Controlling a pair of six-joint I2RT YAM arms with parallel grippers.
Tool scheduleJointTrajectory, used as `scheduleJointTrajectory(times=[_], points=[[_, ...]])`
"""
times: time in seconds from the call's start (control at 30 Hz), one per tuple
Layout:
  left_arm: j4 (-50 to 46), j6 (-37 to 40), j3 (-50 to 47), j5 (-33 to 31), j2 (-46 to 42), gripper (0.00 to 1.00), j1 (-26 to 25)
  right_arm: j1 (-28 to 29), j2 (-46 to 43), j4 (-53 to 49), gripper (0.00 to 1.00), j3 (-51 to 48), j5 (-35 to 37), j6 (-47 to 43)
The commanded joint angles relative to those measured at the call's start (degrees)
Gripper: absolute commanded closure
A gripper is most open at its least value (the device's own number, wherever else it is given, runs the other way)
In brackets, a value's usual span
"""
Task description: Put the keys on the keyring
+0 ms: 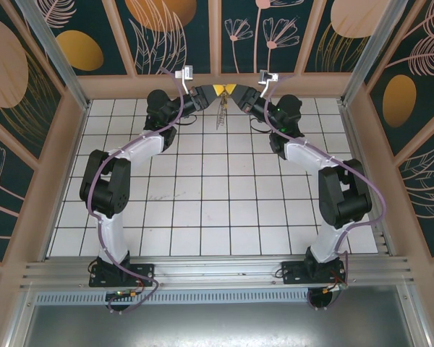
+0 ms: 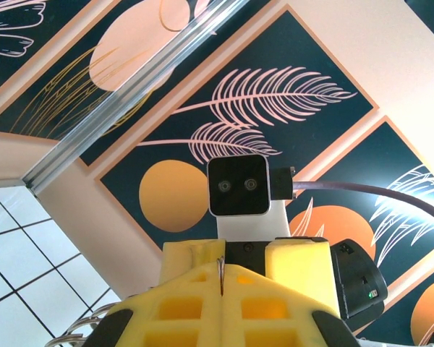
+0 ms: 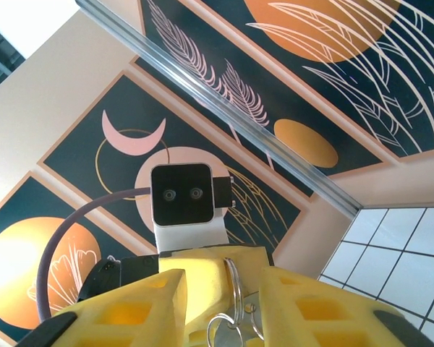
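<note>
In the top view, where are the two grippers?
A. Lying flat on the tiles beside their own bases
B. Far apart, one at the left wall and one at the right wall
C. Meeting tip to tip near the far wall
C: the left gripper and the right gripper meet tip to tip at the far edge of the tiles, with a small metal bundle hanging under them.
</note>
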Motion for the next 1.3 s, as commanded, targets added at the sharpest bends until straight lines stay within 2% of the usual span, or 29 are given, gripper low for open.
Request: scheduleJointTrajectory(times=[0.0,0.23,0.43,0.57,0.77,0.9,0.97,1.13,1.27], points=[[3.72,-0.33,0.14,-0.36,-2.33,1.0,-0.15,0.5,0.43,3.18,0.74,1.97,-0.87,-0.03],[3.53,-0.15,0.3,-0.34,-2.08,1.0,-0.11,0.68,0.73,3.07,0.85,1.92,-1.61,-0.06],[3.47,-0.06,0.49,-0.23,-1.98,1.0,-0.15,0.84,1.47,3.03,0.85,2.78,-2.58,0.08],[3.46,-0.06,0.49,-0.15,-1.99,1.0,-0.24,0.81,1.72,3.01,1.0,3.02,-2.99,-0.11],[2.05,1.01,1.53,1.07,-1.72,1.0,-0.24,0.12,1.41,0.05,1.0,3.83,-3.7,-2.62],[-6.49,7.76,2.84,1.01,-3.31,0.73,0.69,-2.48,1.27,-5.37,1.0,4.9,-6.54,-6.51],[-9.53,10.61,2.81,0.95,-4.34,0.66,1.69,-4.21,1.44,-8.13,1.0,5.67,-9.03,-8.87],[-16.8,16.41,4.65,3.12,-4.9,0.58,3.78,-8.47,2.79,-16.06,1.0,8.77,-16.76,-15.06],[-25.77,22.83,9.24,6.63,-3.32,0.57,3.89,-10.12,4.09,-25.06,1.0,12.79,-22.67,-22.98]])
